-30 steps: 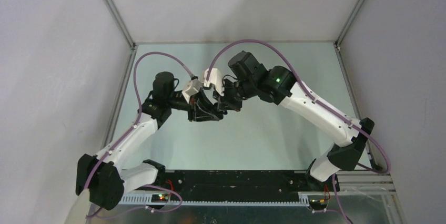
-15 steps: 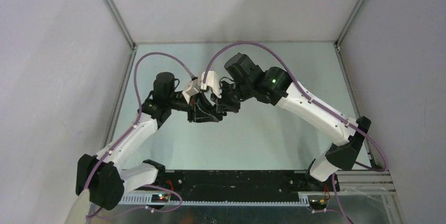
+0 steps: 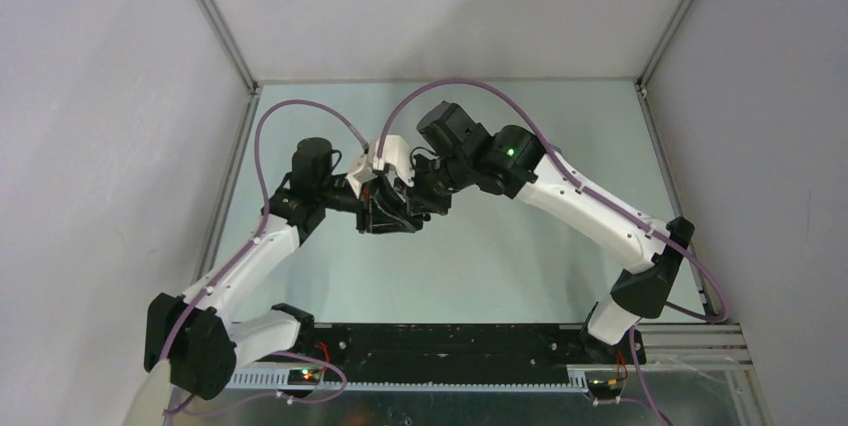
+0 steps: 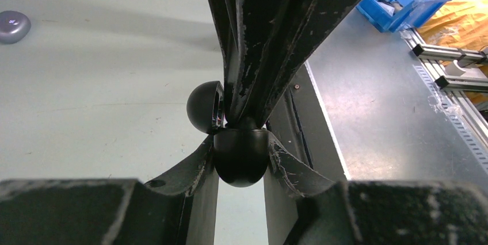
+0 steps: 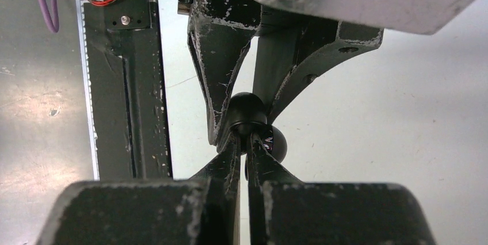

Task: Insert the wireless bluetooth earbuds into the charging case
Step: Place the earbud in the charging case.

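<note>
Counter (image 3: 500,266) same. R arm (image 3: 590,201) has edged in slightly leftwards over the last sec, elbow tucked in too; L arm (image 3: 250,256) hasn't budged. R claw (image 5: 246,140) still meets L claw (image 4: 240,152) mid-counter. L claw is clamped on the black charging case (image 4: 240,167), lid (image 4: 202,107) flipped open. R claw is pinched nearly shut, tips at the case mouth. Earbud hidden, can't tell if one's held. Prob insertion under way. Pale lilac pebble (image 4: 12,26) lies well apart.
</note>
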You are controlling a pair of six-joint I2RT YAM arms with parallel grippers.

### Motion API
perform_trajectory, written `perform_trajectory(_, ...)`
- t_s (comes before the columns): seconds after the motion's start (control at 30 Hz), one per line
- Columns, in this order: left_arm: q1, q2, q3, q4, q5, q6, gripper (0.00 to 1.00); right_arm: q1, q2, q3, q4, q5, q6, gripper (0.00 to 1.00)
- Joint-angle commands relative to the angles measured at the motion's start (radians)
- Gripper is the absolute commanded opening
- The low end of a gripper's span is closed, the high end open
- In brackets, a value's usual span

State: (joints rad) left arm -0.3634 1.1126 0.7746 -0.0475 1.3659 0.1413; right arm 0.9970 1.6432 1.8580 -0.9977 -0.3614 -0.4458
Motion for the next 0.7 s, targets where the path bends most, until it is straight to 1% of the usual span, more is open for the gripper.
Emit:
perform_trajectory(0.0,-0.011,-0.021,0.046,0.054,0.041,0.021,0.0,0.035,0.031,0.053,0.025,-0.008,-0.006,0.04)
perform_trajectory(0.07,-0.011,-0.021,0.046,0.055,0.041,0.022,0.0,0.036,0.021,0.066,0.009,0.003,-0.016,0.11)
perform_trajectory(0.1,-0.012,-0.021,0.046,0.054,0.041,0.024,0.0,0.035,0.014,0.072,-0.001,0.006,-0.021,0.16)
perform_trajectory(0.13,-0.012,-0.021,0.046,0.054,0.041,0.024,0.0,0.035,0.009,0.08,-0.006,0.01,-0.022,0.18)
perform_trajectory(0.17,-0.012,-0.02,0.046,0.054,0.04,0.024,0.0,0.032,0.001,0.084,-0.012,0.012,-0.026,0.24)
perform_trajectory(0.2,-0.012,-0.019,0.046,0.054,0.04,0.024,0.0,0.031,-0.004,0.088,-0.014,0.015,-0.027,0.27)
perform_trajectory(0.23,-0.012,-0.018,0.046,0.054,0.04,0.024,0.0,0.028,-0.013,0.09,-0.02,0.015,-0.029,0.33)
perform_trajectory(0.3,-0.012,-0.018,0.045,0.054,0.039,0.025,0.0,0.026,-0.026,0.091,-0.023,0.012,-0.032,0.39)
perform_trajectory(0.43,-0.011,-0.017,0.047,0.054,0.037,0.024,0.0,0.017,-0.044,0.099,-0.04,-0.009,-0.037,0.43)
perform_trajectory(0.53,-0.011,-0.017,0.049,0.054,0.035,0.025,0.0,0.004,-0.063,0.121,-0.06,-0.029,-0.04,0.42)
perform_trajectory(0.67,-0.011,-0.017,0.049,0.054,0.034,0.025,0.0,-0.027,-0.096,0.132,-0.068,-0.019,-0.047,0.36)
